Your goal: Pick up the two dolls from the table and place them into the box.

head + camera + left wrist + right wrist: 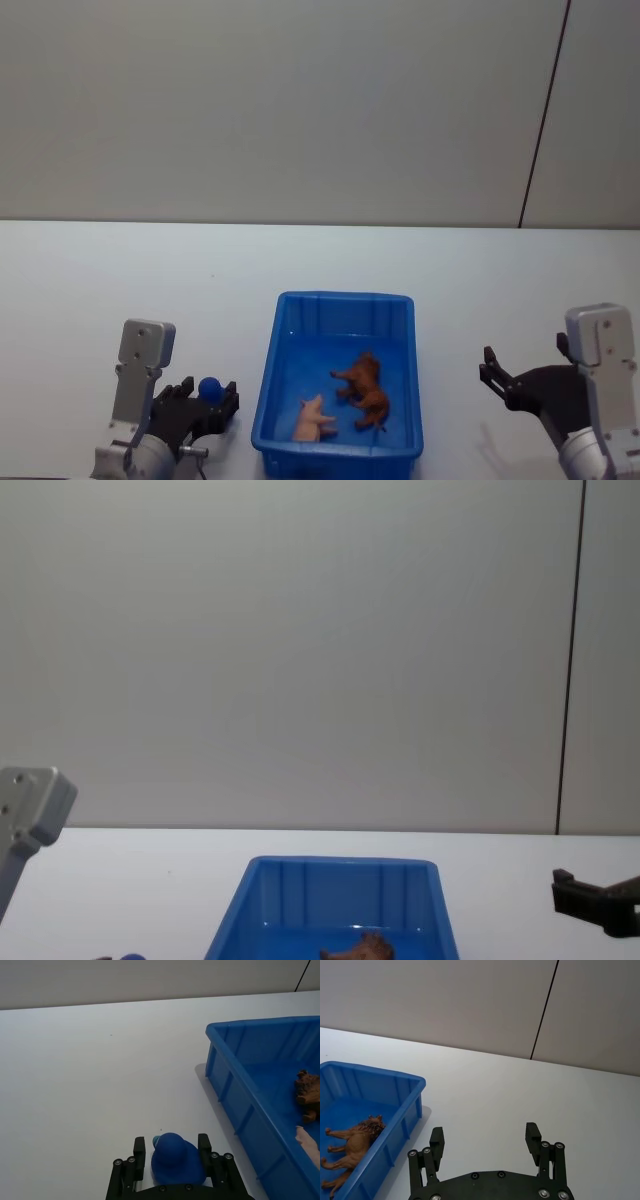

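**Blue doll between closing fingers at lower left, brown lion figure lying in the bin**

Head view, lower left: left gripper point(208, 398) closing around the rounded blue doll point(209, 387), just left of the blue bin point(343, 301) and apart from its wall. Left wrist view, bottom centre: same blue doll point(174, 1158) between the two black fingers point(139, 1149), with a gap to the left one, above the white table point(100, 1075); far left corner and ribbed outer wall of the bin point(235, 1110) at right.

Head view, lower centre: bin resting on the table point(120, 280), long axis running away from the camera. Inside, on the floor of the bin: shaggy brown lion figure point(364, 390) lying on its side toward the right half; pale pink pig figure point(313, 418) just beside it, nearer the front wall. Right wrist view, lower left: lion figure point(350, 1147) on its side against the inner wall, legs pointing toward the left frame edge.

Head view, lower right: right gripper point(497, 383) well apart from the bin, over bare table. Right wrist view, bottom: fingers point(436, 1140) spread wide, nothing between them. Chest view, bottom: far wall of the bin point(340, 880) with vertical ribs, top of the lion figure point(362, 947) just above the frame edge.
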